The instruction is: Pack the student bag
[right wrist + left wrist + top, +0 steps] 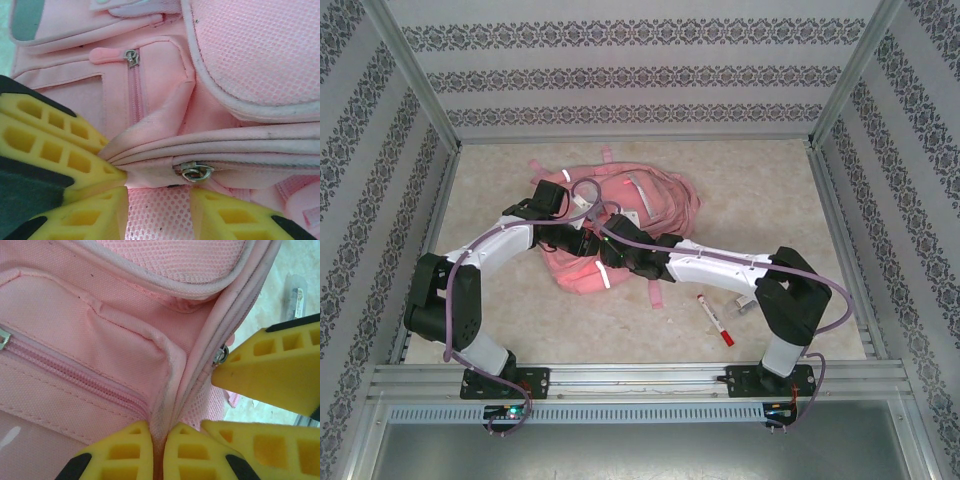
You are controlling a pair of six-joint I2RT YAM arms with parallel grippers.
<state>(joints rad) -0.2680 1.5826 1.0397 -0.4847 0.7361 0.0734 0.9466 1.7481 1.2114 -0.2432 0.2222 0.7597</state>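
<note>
While beige, tabletop [760, 200] among patterned walls [620, 75]

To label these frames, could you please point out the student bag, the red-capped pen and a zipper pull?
student bag [665, 200], top external view, pink front panel.
red-capped pen [714, 320], top external view, middle of barrel.
zipper pull [193, 171], right wrist view, metal tab.

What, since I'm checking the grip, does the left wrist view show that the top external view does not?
Left wrist view: the left fingers pinching a seam of the student bag, and a metal zipper pull beside a right finger. Top external view: a white-and-red marker lying on the table. Both: the pink bag itself.
</note>
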